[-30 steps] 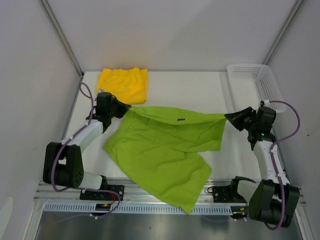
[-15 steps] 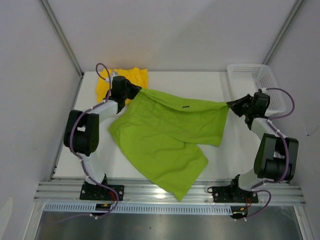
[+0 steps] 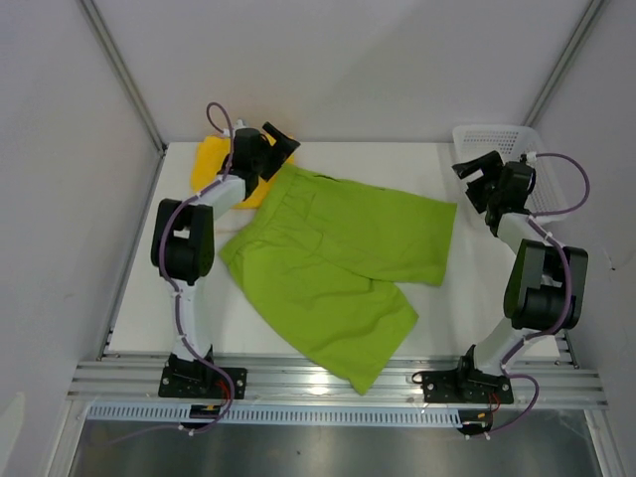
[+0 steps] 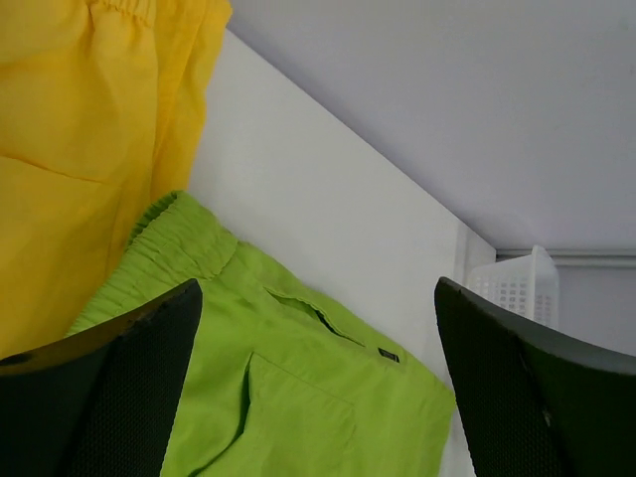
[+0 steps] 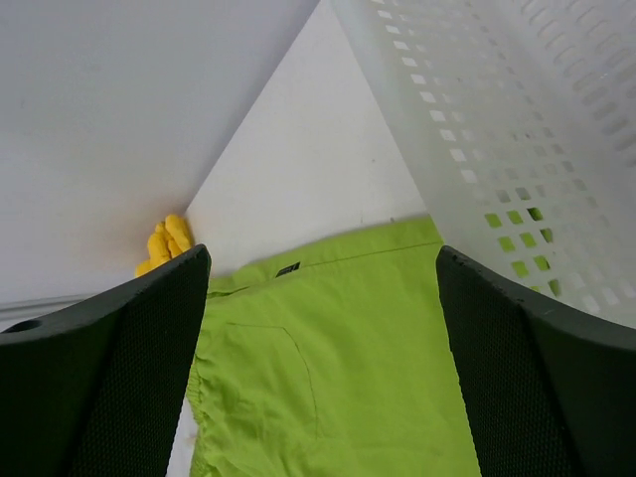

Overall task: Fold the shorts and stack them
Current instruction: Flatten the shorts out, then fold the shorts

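Green shorts (image 3: 338,258) lay spread on the table (image 3: 378,164), yellow shorts (image 3: 207,161) touching their waistband corner; left end effector (image 3: 279,140) and right end effector (image 3: 473,167) gaped wide, empty.

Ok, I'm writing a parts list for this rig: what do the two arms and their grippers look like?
The left arm and right arm have white links, bulky black joints and black bases, each with a looping purple cable. The left gripper and right gripper are black, with broad fingers whose inner faces show a fine mesh texture. No markings are legible.
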`<act>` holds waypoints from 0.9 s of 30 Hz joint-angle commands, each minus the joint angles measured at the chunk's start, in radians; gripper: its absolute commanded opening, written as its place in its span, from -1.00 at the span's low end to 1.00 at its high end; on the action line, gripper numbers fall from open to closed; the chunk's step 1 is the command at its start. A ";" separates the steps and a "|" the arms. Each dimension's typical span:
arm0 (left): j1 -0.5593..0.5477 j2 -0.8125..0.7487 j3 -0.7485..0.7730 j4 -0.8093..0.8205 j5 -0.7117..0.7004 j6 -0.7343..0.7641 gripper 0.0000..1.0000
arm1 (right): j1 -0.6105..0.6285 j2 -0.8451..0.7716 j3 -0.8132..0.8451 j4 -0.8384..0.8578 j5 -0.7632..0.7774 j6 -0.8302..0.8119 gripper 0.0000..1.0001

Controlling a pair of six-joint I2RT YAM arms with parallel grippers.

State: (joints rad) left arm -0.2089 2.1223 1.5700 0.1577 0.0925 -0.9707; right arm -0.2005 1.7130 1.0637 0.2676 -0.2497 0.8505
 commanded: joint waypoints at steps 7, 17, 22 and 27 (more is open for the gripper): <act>0.071 -0.223 0.035 -0.265 -0.126 0.155 0.98 | 0.150 -0.125 0.027 -0.073 0.046 -0.151 0.71; 0.181 0.023 0.136 -0.257 0.171 0.086 0.93 | 0.295 -0.021 0.093 -0.027 -0.008 -0.148 0.51; 0.190 0.148 0.241 -0.270 0.231 0.050 0.92 | 0.332 0.026 0.099 -0.004 -0.034 -0.139 0.50; 0.201 0.251 0.357 -0.409 0.113 0.052 0.94 | 0.394 0.063 0.093 -0.010 -0.023 -0.143 0.51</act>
State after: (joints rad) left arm -0.0162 2.3592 1.8317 -0.1772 0.2478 -0.9073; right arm 0.1558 1.7611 1.1236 0.2173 -0.2703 0.7242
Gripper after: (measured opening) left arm 0.966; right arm 0.753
